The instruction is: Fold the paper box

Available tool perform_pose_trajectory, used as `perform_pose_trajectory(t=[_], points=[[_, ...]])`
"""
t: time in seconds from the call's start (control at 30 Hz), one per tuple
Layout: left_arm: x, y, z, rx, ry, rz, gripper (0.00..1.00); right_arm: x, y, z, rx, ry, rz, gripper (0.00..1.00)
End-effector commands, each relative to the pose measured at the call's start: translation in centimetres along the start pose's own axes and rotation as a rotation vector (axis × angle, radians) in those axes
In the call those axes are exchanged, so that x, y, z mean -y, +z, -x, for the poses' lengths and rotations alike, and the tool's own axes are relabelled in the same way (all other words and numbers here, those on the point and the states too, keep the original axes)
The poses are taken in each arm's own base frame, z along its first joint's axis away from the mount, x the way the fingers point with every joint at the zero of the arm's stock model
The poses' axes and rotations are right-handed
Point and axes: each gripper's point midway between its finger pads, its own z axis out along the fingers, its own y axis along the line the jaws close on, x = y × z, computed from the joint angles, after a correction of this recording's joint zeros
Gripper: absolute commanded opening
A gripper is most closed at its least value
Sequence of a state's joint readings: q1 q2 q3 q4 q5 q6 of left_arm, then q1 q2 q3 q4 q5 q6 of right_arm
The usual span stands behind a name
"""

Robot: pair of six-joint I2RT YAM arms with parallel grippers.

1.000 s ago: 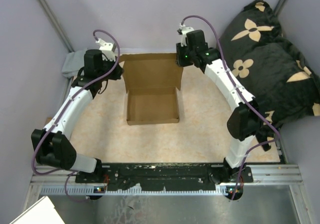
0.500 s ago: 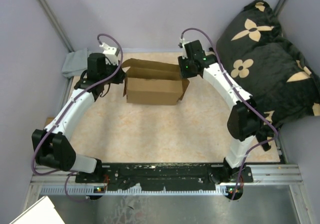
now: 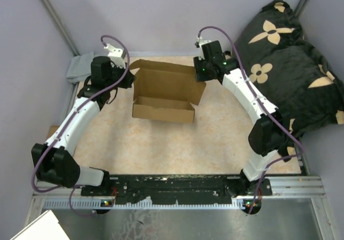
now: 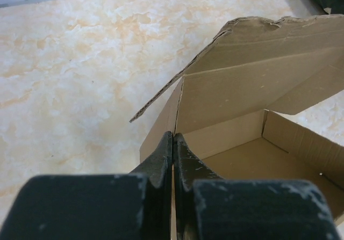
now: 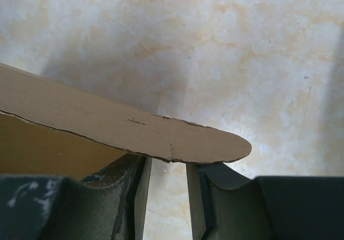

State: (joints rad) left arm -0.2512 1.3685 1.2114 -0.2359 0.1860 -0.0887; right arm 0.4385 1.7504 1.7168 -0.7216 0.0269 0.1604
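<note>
The paper box [image 3: 164, 92] hangs tilted above the counter [image 3: 161, 143], lid raised. The left fingers [image 4: 161, 162] pinch the lid's left edge. The right fingers [image 5: 215, 189] stand apart beneath the lid's edge.

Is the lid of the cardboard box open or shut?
Open. The box has its lid raised at the back, and its bare inside shows in the left wrist view.

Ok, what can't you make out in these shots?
Right wrist view: a flap of the paper box covers the fingertips of the right end effector; contact unclear.
Top view: the left end effector is largely hidden under its own wrist.
Top view: the grey cloth is partly behind the left arm.
</note>
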Motion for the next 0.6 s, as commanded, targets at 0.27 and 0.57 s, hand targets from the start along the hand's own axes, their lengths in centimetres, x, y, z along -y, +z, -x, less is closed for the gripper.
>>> perform_pose_trajectory(t=[0.27, 0.57], points=[[2.1, -3.0, 7.0, 0.207, 0.0, -0.054, 0.0, -1.1, -6.5, 5.1, 0.189, -0.007, 0.041, 0.33], [2.1, -3.8, 7.9, 0.233, 0.006, -0.048, 0.0, -1.6, -8.1, 6.7, 0.236, -0.004, 0.068, 0.37]])
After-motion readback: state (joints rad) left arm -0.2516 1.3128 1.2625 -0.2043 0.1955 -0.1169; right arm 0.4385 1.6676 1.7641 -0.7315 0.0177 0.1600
